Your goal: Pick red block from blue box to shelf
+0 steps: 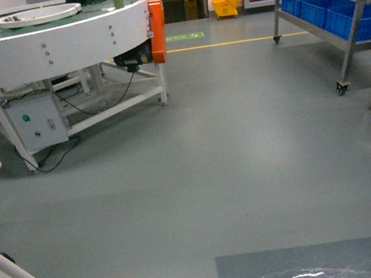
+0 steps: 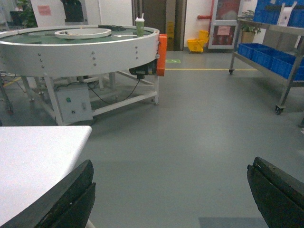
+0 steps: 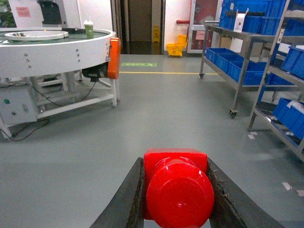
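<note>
A white round conveyor table [image 1: 51,33] stands on a grey floor [image 1: 231,167], with the steel shelf [image 3: 247,71] of dark blue crates [image 3: 237,66] well apart from it across the open floor, seen from all three cameras. Nearer than the conveyor table, the right end effector [image 3: 175,194] is clamped on the red block [image 3: 176,187], stud toward the camera, while the left end effector [image 2: 171,194] hangs with its fingers [image 2: 66,199] spread wide beside a white surface [image 2: 33,161].
</note>
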